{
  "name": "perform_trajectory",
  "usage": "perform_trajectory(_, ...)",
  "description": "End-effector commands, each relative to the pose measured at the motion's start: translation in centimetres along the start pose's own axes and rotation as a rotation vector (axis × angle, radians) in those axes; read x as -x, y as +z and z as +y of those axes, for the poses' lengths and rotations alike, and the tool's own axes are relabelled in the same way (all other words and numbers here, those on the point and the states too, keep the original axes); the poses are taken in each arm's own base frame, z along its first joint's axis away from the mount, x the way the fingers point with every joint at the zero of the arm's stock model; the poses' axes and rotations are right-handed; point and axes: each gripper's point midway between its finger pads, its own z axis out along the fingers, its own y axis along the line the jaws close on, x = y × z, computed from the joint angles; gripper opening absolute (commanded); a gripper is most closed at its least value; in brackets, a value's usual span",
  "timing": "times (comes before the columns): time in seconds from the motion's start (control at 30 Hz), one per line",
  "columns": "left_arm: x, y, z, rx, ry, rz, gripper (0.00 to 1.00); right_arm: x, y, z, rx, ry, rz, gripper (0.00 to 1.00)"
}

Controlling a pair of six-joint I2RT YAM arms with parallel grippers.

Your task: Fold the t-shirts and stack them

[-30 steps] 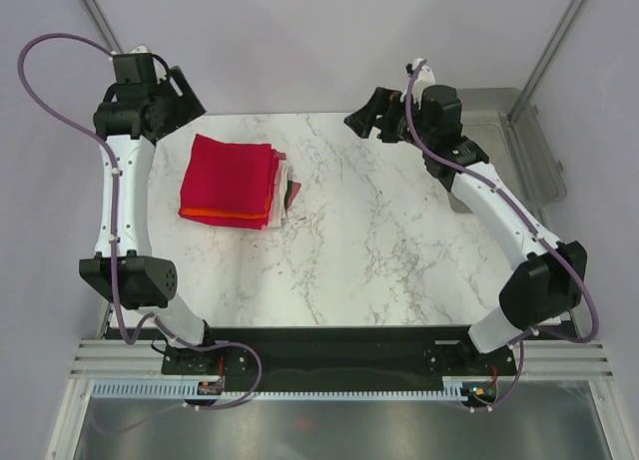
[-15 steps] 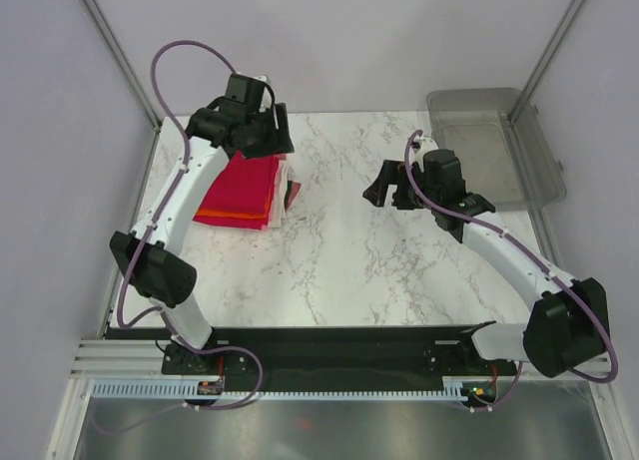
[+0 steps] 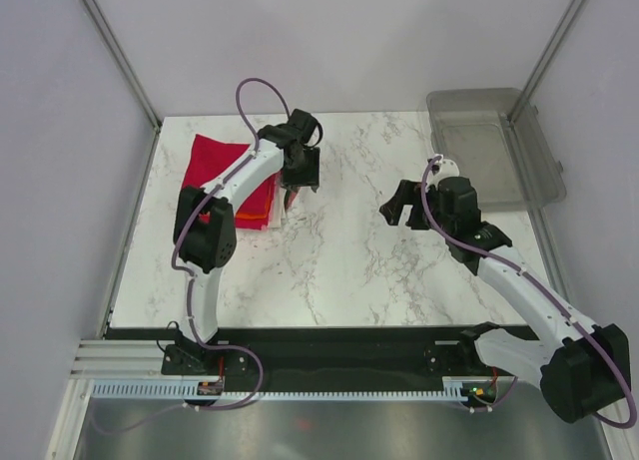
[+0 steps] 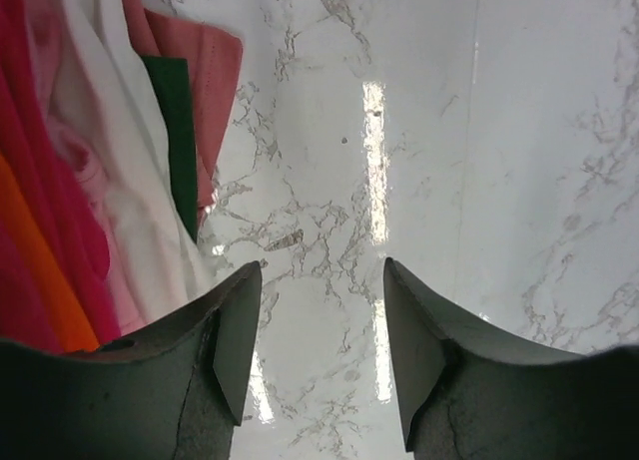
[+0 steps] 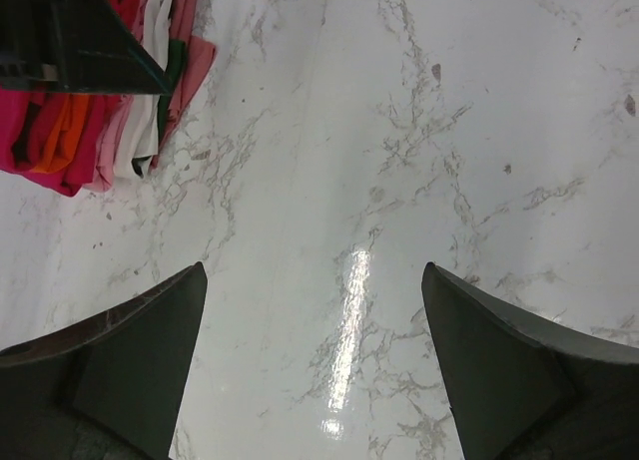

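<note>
Looking down from the top cam, I had the marble table (image 3: 379,270) filling most of the view, w/ the clear grey bin (image 3: 499,146) off its far R corner. The stack of t-shirts (image 3: 212,159) sat at the far L of the table, crimson shirt (image 3: 205,151) on top. Stack looked folded, but its R side was ragged.

L arm reached across the stack, and the L gripper (image 3: 300,176) hung just beside that ragged side. On the L wrist cam its fingers (image 4: 235,320) stood partly apart w/ only bare marble btw them, gripping nothing. R gripper (image 3: 399,206) was over bare table near ctr, well apart from the stack. Its jaws were spread wide and empty on the R wrist cam.

Smaller bits on the L wrist cam were the orange edge (image 4: 40,270), white edge (image 4: 110,161), pink edge (image 4: 205,71) and a thin dark green edge (image 4: 175,131), all fanned out past one another.

Risks as I judged them:
- A pinch on just one loose layer would prob. drag the pile askew.
- The L arm, lying across the crimson shirt, could rumple it on a low swing.
- Both arms heading for the same edge could clash.

No brand, label or readable writing anywhere.
</note>
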Motion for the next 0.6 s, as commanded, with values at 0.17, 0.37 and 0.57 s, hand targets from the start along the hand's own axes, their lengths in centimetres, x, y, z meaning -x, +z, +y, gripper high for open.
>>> perform_trajectory(0.17, -0.4, 5.1, 1.3, 0.059, 0.032, 0.006, 0.58, 1.6, -1.2, 0.1, 0.004, 0.003, -0.099, 0.96)
perform_trajectory(0.37, -0.8, 7.4, 2.4, 0.079, 0.025, 0.027, 0.57, 1.3, -1.6, 0.1, 0.009, 0.007, -0.105, 0.96)
perform_trajectory(0.57, -1.7, 9.3, 5.0, 0.109, -0.006, 0.067, 0.56, 1.1, -2.1, -0.2, 0.000, 0.008, -0.117, 0.96)
